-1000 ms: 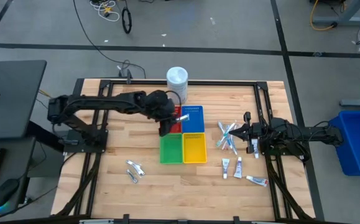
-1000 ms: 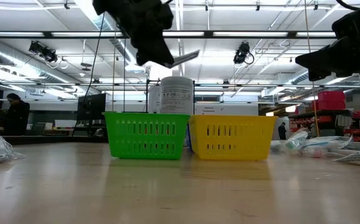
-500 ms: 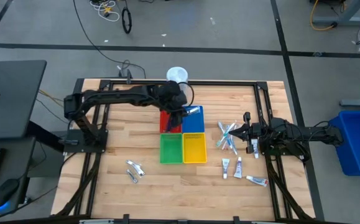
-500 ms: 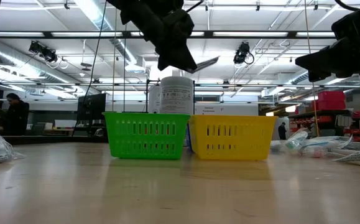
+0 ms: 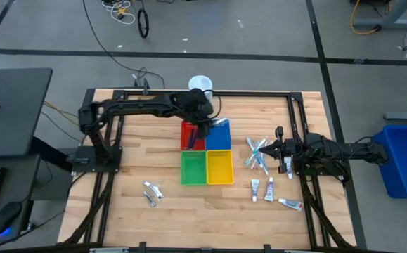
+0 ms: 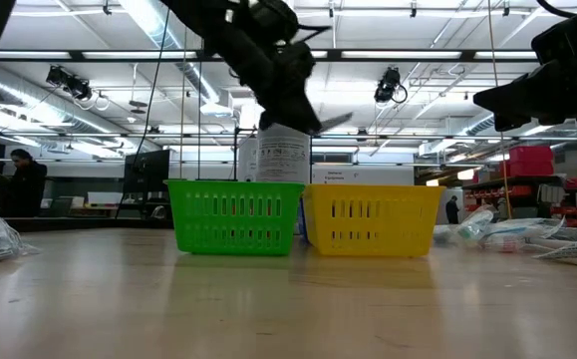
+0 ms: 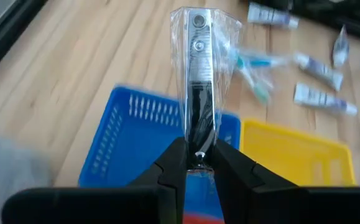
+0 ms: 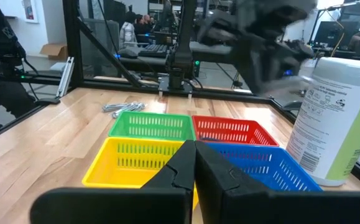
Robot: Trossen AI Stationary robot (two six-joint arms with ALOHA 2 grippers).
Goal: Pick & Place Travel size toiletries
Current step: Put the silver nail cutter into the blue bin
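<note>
My left gripper (image 7: 198, 155) hangs over the edge between the red tray (image 5: 190, 135) and the blue tray (image 5: 219, 138), shut on a nail clipper in a clear wrapper (image 7: 198, 74). In the low view the wrapped clipper (image 6: 334, 122) juts out of the gripper (image 6: 303, 108) above the trays. Pale toothbrush-like sticks (image 5: 257, 154) and small white tubes (image 5: 262, 188) lie flat on the wood at the right, silvery sachets (image 5: 152, 191) at the near left. My right gripper (image 5: 280, 148) rests shut at the table's right side. My left gripper pinches the near end of the wrapped clipper (image 7: 198, 134) between its two fingers (image 7: 175, 155). The fingers slant downward from the table's left, and the clipper runs on past them in line with them. The clipper is lifted clear, pointing out over the blue tray.
A green tray (image 5: 193, 168) and a yellow tray (image 5: 220, 167) stand just in front of the red and blue ones. A tall white tub (image 5: 199, 84) stands behind them at the far edge. Black frame rails (image 5: 298, 119) run along the table's sides.
My left gripper has carried the wrapped clipper toward the table's right edge and slightly down, from over the red tray to the red and blue trays' shared edge. It has stayed shut on the clipper.
</note>
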